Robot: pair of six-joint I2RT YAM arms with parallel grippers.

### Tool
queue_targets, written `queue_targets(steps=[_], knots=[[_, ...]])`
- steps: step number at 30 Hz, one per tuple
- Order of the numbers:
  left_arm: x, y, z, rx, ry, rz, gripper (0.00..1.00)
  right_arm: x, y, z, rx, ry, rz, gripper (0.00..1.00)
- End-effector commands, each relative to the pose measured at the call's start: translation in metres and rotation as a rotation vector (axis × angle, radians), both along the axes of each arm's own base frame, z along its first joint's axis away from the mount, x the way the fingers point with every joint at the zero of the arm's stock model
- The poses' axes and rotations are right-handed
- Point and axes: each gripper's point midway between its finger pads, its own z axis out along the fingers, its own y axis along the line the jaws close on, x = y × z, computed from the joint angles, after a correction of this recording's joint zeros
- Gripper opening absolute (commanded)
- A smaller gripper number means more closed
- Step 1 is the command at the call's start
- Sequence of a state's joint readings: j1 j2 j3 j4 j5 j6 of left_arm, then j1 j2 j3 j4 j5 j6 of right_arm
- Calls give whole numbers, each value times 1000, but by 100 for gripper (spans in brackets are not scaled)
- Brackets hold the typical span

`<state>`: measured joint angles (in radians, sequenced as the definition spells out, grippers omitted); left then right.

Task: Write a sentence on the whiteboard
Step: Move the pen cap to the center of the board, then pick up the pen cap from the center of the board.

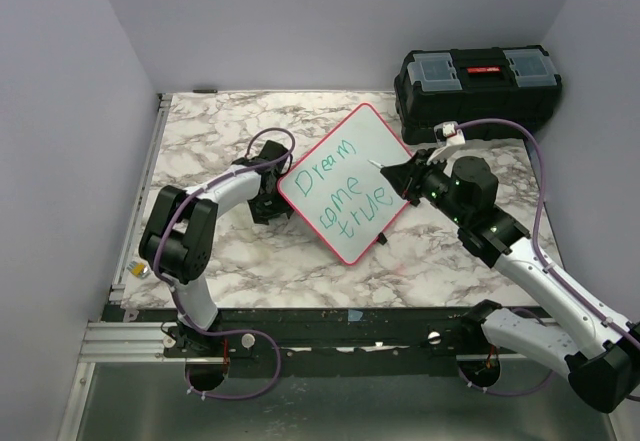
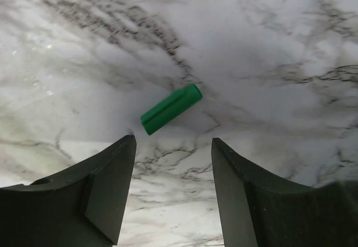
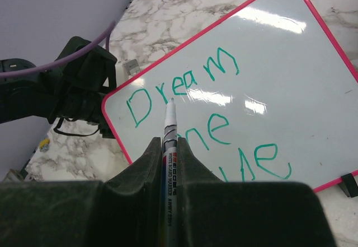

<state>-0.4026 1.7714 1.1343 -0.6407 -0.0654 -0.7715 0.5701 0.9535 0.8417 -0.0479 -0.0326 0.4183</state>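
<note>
The whiteboard (image 1: 318,223) (image 3: 291,51) lies tilted like a diamond at mid-table, its rim pink-red. The sentence (image 1: 342,193) (image 3: 184,84) on it is green and reads "Dream come true". My right gripper (image 1: 407,177) (image 3: 169,144) is shut on a white whiteboard marker (image 1: 378,166) (image 3: 169,125), uncapped, its tip over the board near "Dream"; whether it touches I cannot tell. My left gripper (image 1: 268,199) (image 2: 173,141) stands open just off the board's left corner with nothing between its fingers. A green marker cap (image 2: 171,108) lies on the marble just beyond the fingertips.
A black toolbox (image 1: 478,86) with grey lid trays stands at the back right, close behind the right gripper. A small yellow item (image 1: 140,271) lies at the marble table's (image 1: 200,121) left edge. Walls close in on the left, back and right.
</note>
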Motion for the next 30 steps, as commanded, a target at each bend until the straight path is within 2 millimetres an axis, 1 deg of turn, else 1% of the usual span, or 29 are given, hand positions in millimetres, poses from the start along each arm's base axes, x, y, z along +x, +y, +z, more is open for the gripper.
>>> queue_targets(steps=[1, 2, 5, 8, 11, 14, 17, 21, 23, 26, 30], knots=[[16, -23, -8, -129, -87, -17, 58, -2, -1, -4, -13, 5, -5, 1], [16, -22, -8, -125, -100, -26, 58, -1, -1, -6, -17, 9, -8, 1], [21, -28, -2, -156, -151, -84, 58, 2, 1, -11, -25, 23, -6, 1], [21, -30, 4, -159, -166, -100, 58, 5, 3, -15, -35, 37, -5, 1], [17, -21, 13, -116, -172, -104, 59, 7, 5, -18, -44, 52, -6, 1], [16, -1, 20, -1, -159, -114, 61, 10, 7, -20, -48, 61, -2, 1], [19, 4, 28, 40, -162, -156, 61, 12, 9, -23, -51, 74, 0, 1], [29, 5, 35, 69, -185, -198, 61, 14, 12, -24, -48, 86, 4, 1], [36, 6, 33, 99, -172, -216, 61, 14, 13, -24, -44, 91, 7, 1], [42, 2, 24, 107, -141, -243, 59, 13, 14, -23, -42, 97, 10, 1], [43, -5, 7, 78, -117, -256, 52, 13, 14, -26, -46, 106, 10, 1]])
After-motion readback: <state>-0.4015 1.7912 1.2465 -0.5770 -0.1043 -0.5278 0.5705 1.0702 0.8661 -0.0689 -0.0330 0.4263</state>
